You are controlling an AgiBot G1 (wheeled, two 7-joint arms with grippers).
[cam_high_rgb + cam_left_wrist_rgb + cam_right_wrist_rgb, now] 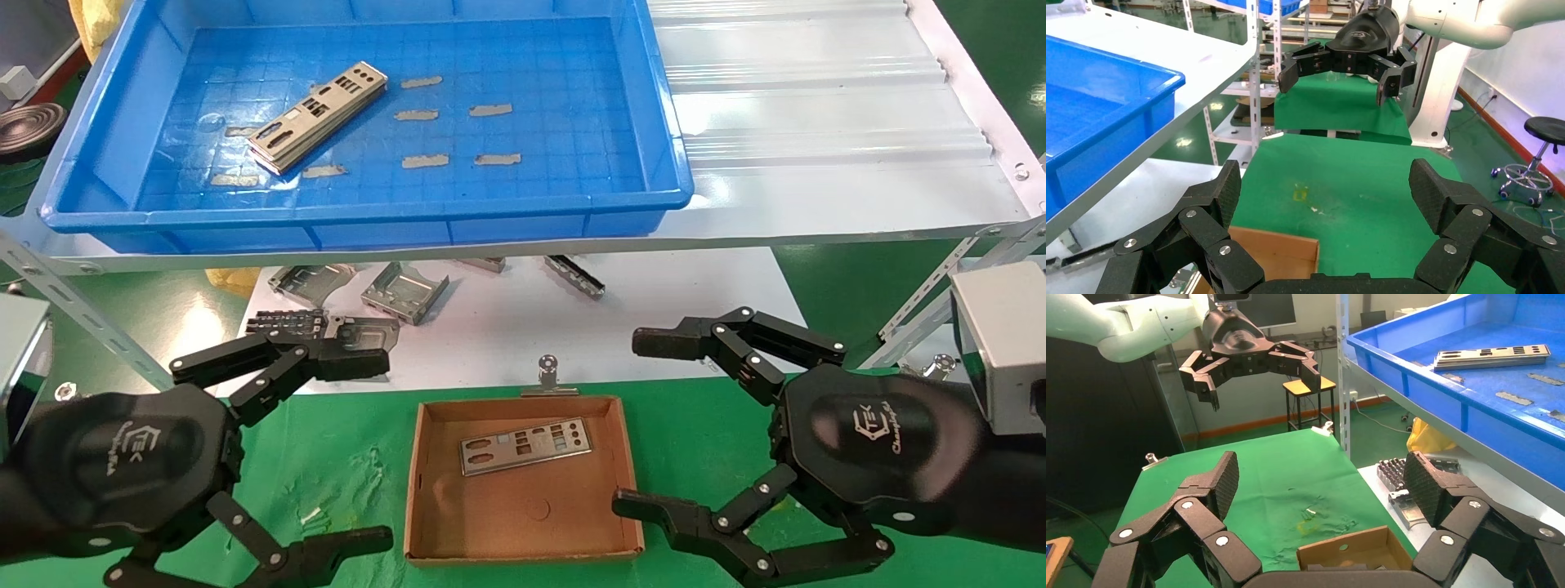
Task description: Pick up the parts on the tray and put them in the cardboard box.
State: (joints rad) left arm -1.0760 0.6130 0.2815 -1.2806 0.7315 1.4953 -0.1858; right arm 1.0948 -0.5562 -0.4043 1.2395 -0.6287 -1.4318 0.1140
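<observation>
One punched silver part [523, 445] lies flat in cardboard box [433, 523].

Parts stack [317, 118] in tray [368, 219] on shelf; one plate [525, 446] in cardboard box [425, 490] below, nearer robot

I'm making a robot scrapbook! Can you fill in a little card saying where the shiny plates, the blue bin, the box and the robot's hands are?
tray: on the white shelf, back left
parts in tray: small stack, lying flat
cardboard box: on the green mat, front centre
part in box: one, lying flat
left end effector: open, empty, left of box
right end effector: open, empty, right of box
</observation>
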